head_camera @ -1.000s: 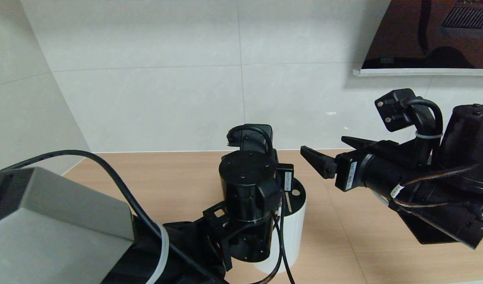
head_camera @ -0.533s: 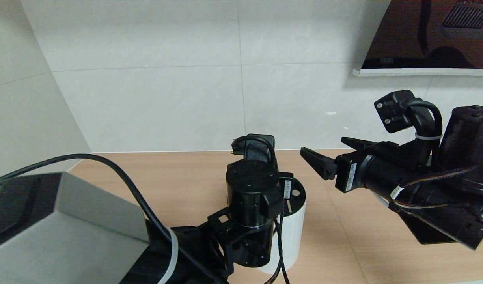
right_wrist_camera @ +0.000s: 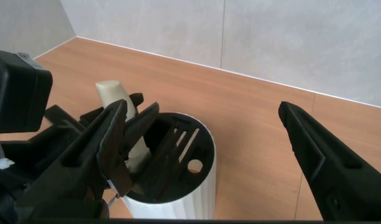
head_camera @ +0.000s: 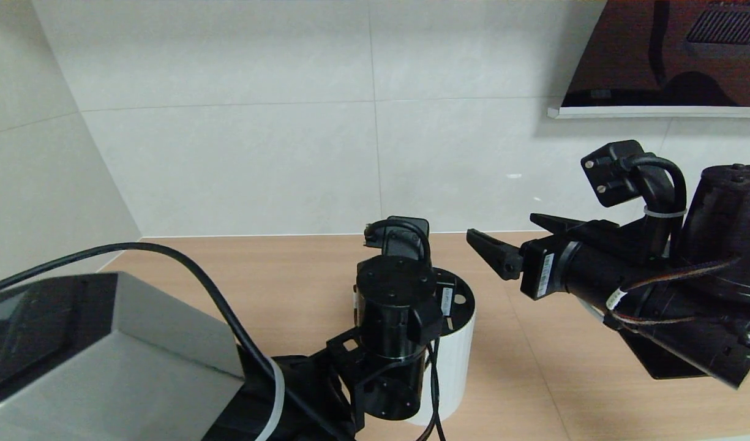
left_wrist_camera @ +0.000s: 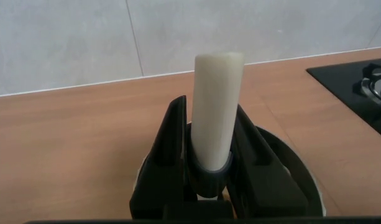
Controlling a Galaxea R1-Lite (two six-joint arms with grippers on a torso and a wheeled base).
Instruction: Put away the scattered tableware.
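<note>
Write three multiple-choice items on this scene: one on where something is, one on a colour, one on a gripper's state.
1. Where is the cream handle?
A. Lying on the stove
B. In the left gripper, over the holder
C. In the right gripper

2. What colour is the holder's outer wall?
A. White
B. Black
C. Wood brown

3. What state is the right gripper in?
A. Shut on the handle
B. Shut on the holder's rim
C. Open and empty

Key: 1 B, since the cream handle stands upright between the fingers of the left gripper, with the holder right below it. 2 A, since the head view shows a white wall under a dark slotted top. 3 C, since the fingers of the right gripper are spread wide apart with nothing between them.
</note>
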